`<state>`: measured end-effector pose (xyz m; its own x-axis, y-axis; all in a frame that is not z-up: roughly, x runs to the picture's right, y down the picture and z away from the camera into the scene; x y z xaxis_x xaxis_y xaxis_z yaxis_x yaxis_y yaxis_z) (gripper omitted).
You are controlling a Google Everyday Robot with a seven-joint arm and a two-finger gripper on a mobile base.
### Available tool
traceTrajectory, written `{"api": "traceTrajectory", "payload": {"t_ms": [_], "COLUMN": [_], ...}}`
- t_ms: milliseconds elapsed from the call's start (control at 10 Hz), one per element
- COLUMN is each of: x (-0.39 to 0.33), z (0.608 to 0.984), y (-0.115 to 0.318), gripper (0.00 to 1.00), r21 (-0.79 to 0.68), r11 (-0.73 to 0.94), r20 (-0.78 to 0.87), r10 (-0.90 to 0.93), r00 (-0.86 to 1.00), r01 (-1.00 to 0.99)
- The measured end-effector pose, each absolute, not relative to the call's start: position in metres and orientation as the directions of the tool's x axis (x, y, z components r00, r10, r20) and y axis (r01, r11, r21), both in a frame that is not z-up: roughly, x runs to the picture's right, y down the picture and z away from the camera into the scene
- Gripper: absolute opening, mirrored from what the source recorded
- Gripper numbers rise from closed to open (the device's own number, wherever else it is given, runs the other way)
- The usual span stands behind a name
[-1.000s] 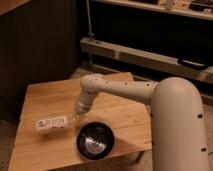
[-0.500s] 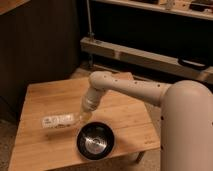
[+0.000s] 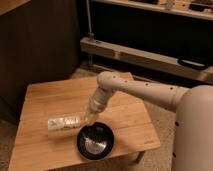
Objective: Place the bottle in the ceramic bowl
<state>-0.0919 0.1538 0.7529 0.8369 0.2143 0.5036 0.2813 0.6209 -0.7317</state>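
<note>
A white robot arm (image 3: 145, 92) reaches from the right, down and left across a wooden worktop (image 3: 55, 95). Its end effector (image 3: 86, 118) sits at the cap end of the bottle (image 3: 64, 122), clamped shut on it. The bottle is clear with a white printed label and lies level, pointing left, over the worktop's left-front part. The ceramic bowl (image 3: 96, 141), black and glossy with a bright reflective inside, stands on the worktop near the front edge, just right of and below the bottle, close beside the end effector
</note>
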Motion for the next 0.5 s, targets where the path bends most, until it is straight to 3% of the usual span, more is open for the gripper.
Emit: {"api": "traceTrajectory", "payload": {"t_ms": [500], "x": [-0.063], "z": [0.74], "y": [0.164], "gripper": [0.0], "r21": [-0.751], "r11": [0.598], "r20": [0.498], "r10": [0.234], "r00": [0.835], "r01": [0.28]}}
